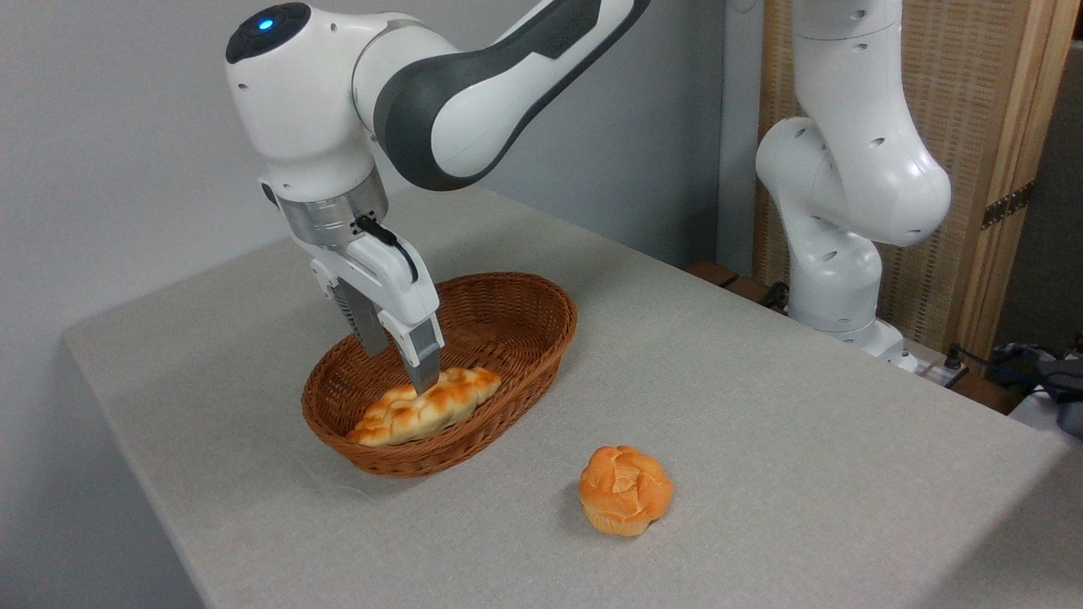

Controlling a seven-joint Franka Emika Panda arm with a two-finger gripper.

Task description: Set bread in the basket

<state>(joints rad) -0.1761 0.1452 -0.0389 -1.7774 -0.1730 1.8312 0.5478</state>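
Note:
The bread (427, 408), a pale braided loaf with golden-brown plaits, lies inside the basket (516, 317) along its near side. The basket is an oval reddish-brown wicker one on the left half of the table. My gripper (403, 372) reaches down into the basket over the middle of the loaf. Its fingers stand apart: the near fingertip (426, 381) is at the loaf's top, and the far finger sits behind it, clear of the loaf. The gripper is open and the loaf rests on the basket floor.
A small round orange bun (625, 490) sits on the grey tablecloth (761, 406) in front of and to the right of the basket. The arm's white base (833, 254) stands at the table's far right edge, before a wooden screen.

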